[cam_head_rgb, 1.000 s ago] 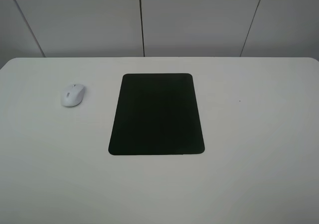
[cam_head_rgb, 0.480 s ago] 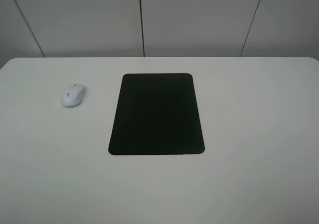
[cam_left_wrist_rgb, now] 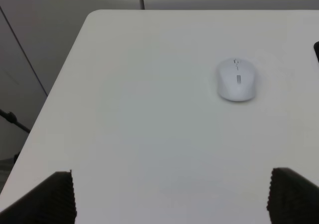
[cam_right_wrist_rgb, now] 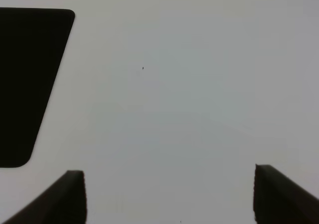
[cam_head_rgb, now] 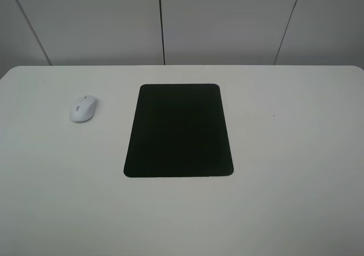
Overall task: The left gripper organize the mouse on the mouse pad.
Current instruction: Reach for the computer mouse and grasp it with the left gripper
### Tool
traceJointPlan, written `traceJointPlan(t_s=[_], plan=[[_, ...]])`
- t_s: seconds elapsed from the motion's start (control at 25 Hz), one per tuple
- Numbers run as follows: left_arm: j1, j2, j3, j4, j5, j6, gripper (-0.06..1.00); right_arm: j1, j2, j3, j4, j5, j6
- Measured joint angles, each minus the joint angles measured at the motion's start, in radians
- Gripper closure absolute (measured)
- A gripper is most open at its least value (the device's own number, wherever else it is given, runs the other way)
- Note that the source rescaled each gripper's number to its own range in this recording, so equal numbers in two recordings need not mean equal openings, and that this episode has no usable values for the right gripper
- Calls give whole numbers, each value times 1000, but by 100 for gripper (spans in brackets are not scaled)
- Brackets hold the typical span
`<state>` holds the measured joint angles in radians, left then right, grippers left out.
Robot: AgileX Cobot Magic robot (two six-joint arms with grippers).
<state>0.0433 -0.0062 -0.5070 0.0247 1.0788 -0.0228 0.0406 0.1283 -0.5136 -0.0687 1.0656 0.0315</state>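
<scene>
On our big white table (cam_head_rgb: 296,153) we see the black mouse pad (cam_head_rgb: 179,131) with nothing on it. Our little white mouse (cam_head_rgb: 83,108) sits well off to its left, not picked up yet. Our left gripper (cam_left_wrist_rgb: 172,196) and right gripper (cam_right_wrist_rgb: 169,194) are spread wide, holding nothing.

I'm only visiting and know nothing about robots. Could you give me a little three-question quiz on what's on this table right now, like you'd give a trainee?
1. True or false: the mouse lies on the mouse pad.
2. In the high view, where is the mouse relative to the pad? A) to its left, apart from it. B) to its right. C) touching its near edge.
3. Fill in: the left gripper is ____ (open or shut) and holds nothing.

Key: 1 false, it lies on the bare table; 2 A; 3 open.
</scene>
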Motion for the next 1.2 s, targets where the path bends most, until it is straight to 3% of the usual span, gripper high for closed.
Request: traceJointPlan(t_s=[0.28,0.48,0.68,0.96,1.2], plan=[[-14,231,-114,7,-120,0,-6,0,0,0,0,0,0],[-45,569,-282,0,-151,0,-6,0,0,0,0,0,0],[-45,899,-399,-61,-163,0,-6,0,0,0,0,0,0],[-45,1255,-437,-87,-235,5,-6,0,0,0,0,0,0],[-45,1460,-438,-131,-341,76,-6,0,0,0,0,0,0]])
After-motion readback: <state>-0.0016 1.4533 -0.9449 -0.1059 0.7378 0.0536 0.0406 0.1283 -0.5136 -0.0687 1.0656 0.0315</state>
